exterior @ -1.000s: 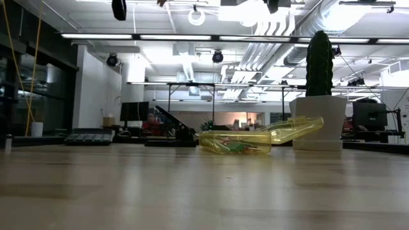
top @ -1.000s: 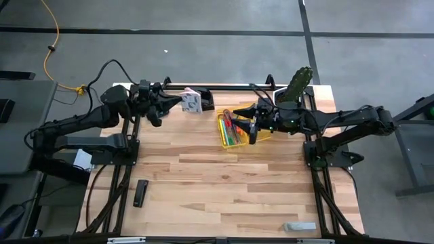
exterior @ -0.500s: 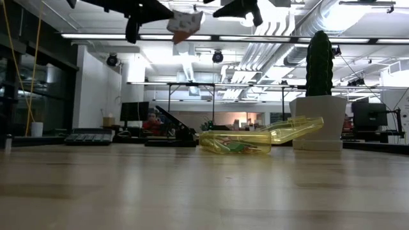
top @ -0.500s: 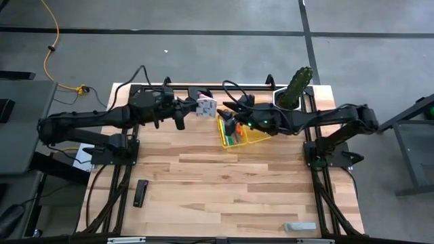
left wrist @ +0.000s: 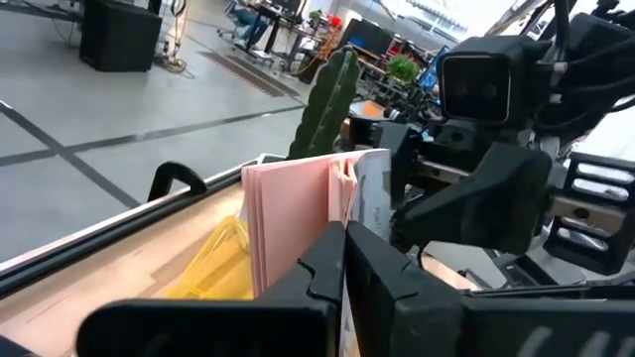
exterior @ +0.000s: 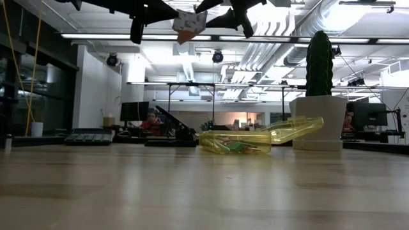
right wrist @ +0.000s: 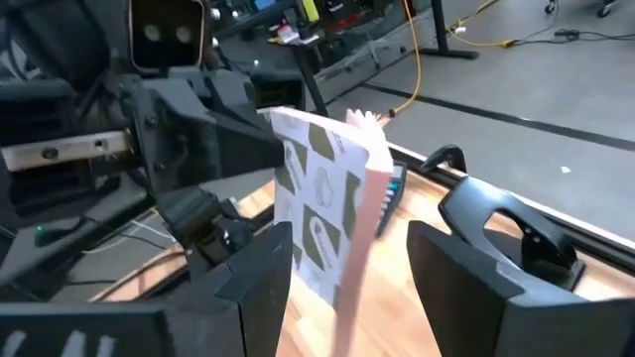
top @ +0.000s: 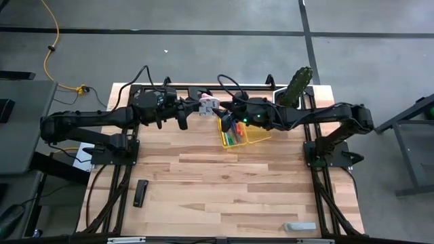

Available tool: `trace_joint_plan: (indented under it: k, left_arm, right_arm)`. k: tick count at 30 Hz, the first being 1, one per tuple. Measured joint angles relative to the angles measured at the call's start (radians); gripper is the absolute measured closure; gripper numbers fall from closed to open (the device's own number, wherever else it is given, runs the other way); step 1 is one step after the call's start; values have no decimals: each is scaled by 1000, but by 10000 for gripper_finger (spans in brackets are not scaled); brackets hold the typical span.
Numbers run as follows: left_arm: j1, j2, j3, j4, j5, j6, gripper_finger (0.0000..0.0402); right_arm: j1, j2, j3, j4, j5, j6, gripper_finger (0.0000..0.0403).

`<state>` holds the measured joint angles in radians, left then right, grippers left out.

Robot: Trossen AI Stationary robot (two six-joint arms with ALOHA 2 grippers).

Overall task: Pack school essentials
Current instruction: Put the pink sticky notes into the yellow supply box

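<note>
The pale pink square pad [top: 207, 105], with a white and green printed cover [right wrist: 322, 198], is held in the air over the table's far middle. My left gripper [top: 195, 107] is shut on it from the left. My right gripper [top: 222, 110] is open, with one finger [right wrist: 258, 273] on each side of the pad's free end. The pad also shows at the top of the low view [exterior: 189, 22]. An open clear yellow case [top: 241, 133] lies flat on the table below my right arm. It holds red-handled scissors and pencils. My left gripper pinches the pad's near edge [left wrist: 316, 236] between its two fingers, which come level from the table's left. The pad stands on edge, lifted clear of the table, and its free end sticks out toward my right gripper. My right gripper: a gap shows beside one finger [right wrist: 466, 258]. I cannot tell whether the other finger touches the pad.
A cactus in a white pot [top: 298, 85] stands at the far right corner. A black calculator [right wrist: 395, 188] lies by the far rail. A flat black bar [top: 140, 193] lies near left, and a small grey piece [top: 300, 226] lies near right. Bare wood lies between them.
My left gripper has carried the pad toward the table's right, to meet my right gripper. My right gripper has left the yellow case and gone left and toward the far edge. Its open fingers now stand on either side of the pad.
</note>
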<state>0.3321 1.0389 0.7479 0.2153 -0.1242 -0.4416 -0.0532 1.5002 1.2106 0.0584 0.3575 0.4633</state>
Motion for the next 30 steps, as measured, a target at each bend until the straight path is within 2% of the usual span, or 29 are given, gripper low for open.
trace_joint_plan:
  k: [4, 10, 11, 15, 20, 25, 30]
  left_arm:
    - [0, 0, 0, 1, 0, 0, 401]
    - [0, 0, 0, 0, 0, 0, 401]
    - [0, 0, 0, 1, 0, 0, 401]
    - [0, 0, 0, 9, 1, -1, 401]
    - [8, -3, 0, -6, 19, -28, 391]
    - [64, -91, 0, -117, 77, -45, 339]
    - [110, -221, 0, -262, 86, -13, 275]
  right_arm:
    - [-1, 0, 0, 6, -8, 10, 242]
    - [-6, 0, 0, 5, -9, 37, 378]
    - [-7, 0, 0, 5, -9, 36, 389]
    - [-16, 0, 0, 2, -27, 54, 379]
    - [-25, -10, 0, -48, -45, 28, 396]
    - [-42, -98, 0, -207, -31, -14, 399]
    - [-46, -215, 0, -405, 15, -76, 400]
